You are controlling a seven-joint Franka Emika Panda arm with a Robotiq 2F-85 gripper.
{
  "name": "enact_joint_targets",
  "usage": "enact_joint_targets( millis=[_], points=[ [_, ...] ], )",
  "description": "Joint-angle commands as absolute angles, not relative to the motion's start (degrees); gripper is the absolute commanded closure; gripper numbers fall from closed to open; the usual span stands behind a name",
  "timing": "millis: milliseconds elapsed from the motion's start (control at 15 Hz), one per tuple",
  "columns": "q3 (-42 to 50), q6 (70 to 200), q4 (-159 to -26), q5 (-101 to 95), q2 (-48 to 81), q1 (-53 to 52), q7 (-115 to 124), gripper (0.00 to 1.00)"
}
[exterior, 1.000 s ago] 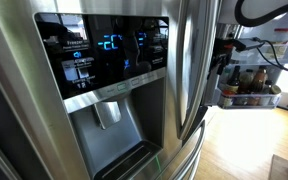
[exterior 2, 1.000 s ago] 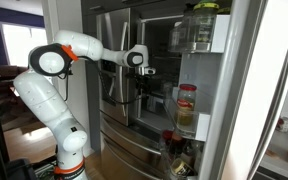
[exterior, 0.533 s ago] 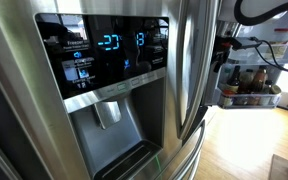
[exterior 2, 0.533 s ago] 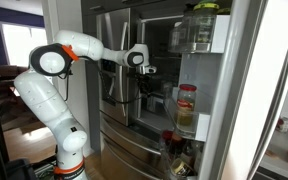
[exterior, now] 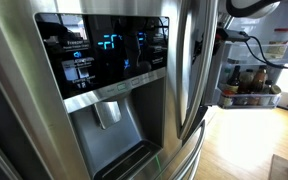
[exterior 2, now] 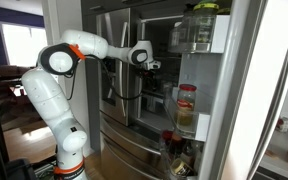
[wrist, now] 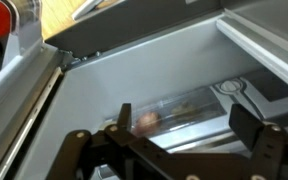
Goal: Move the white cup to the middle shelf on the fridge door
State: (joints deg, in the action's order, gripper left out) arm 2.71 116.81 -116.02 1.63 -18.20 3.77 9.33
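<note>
My gripper (wrist: 185,124) is open and empty. In the wrist view it faces the fridge's pale interior, where a clear drawer (wrist: 184,103) holds a round fruit. In an exterior view the gripper (exterior 2: 152,64) hangs at the edge of the fridge opening; it also shows dark behind the steel door in an exterior view (exterior: 224,50). The fridge door (exterior 2: 216,100) stands open, with a top bin (exterior 2: 198,38) and a frosted middle shelf (exterior 2: 193,126) below it holding a red-lidded jar (exterior 2: 186,104). The white cup does not show in any view.
The steel door with the blue-lit dispenser panel (exterior: 104,60) fills the near side. A door bin of brown sauce bottles (exterior: 250,88) sits below a clear tub with a reddish lid (exterior: 284,42). Black cables (exterior: 269,55) trail from the arm.
The gripper has moved a little toward the fridge opening and slightly upward. The dispenser display digits have changed.
</note>
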Motion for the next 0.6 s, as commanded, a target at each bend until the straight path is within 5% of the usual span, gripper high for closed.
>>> enact_joint_targets(
  millis=[0,533],
  points=[
    [4.0,118.3,-105.2,6.0,-9.7,4.0,10.4,0.00],
    [3.8,120.2,-98.5,5.6,-4.2,4.0,10.3,0.00]
  ],
)
